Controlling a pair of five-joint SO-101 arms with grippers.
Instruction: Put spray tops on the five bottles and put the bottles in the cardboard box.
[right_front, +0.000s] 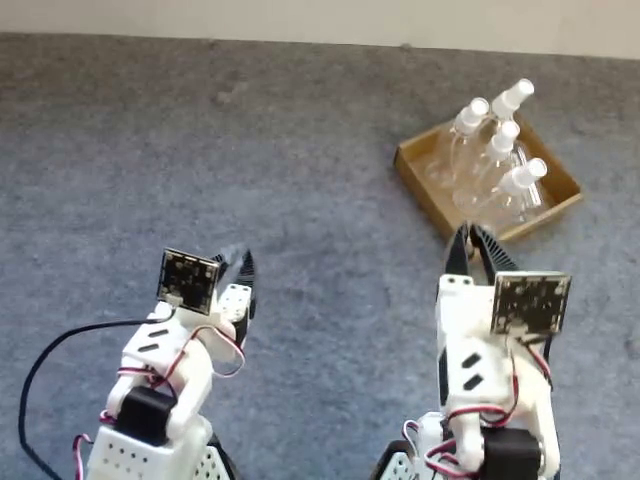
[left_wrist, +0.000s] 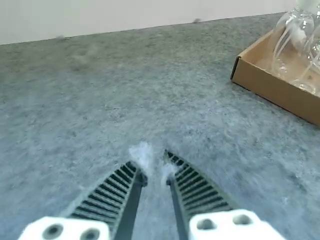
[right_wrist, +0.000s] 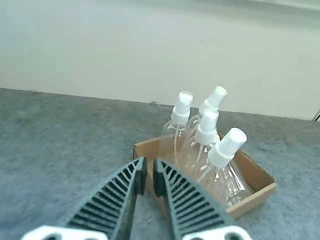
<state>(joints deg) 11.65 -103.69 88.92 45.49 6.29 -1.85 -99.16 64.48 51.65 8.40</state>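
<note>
Bottles (right_front: 482, 160) with white spray tops (right_front: 516, 96) stand in the cardboard box (right_front: 418, 188).
Left gripper (left_wrist: 154, 172) and right gripper (right_wrist: 149, 176) hang above the grey bench (right_front: 250, 150), each with fingers closed together.

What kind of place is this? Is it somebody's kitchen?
Probably not: it looks like a robot practice table. Two small robot arms sit at a grey felt-like tabletop, with a cardboard box of spray bottles.

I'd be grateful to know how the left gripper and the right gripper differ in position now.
The left gripper hangs over grey mat, well away from the cardboard box; the right gripper sits at the box's near edge. The right gripper points at the spray-topped bottles; the left gripper points past the box. Both are shut and empty.
</note>
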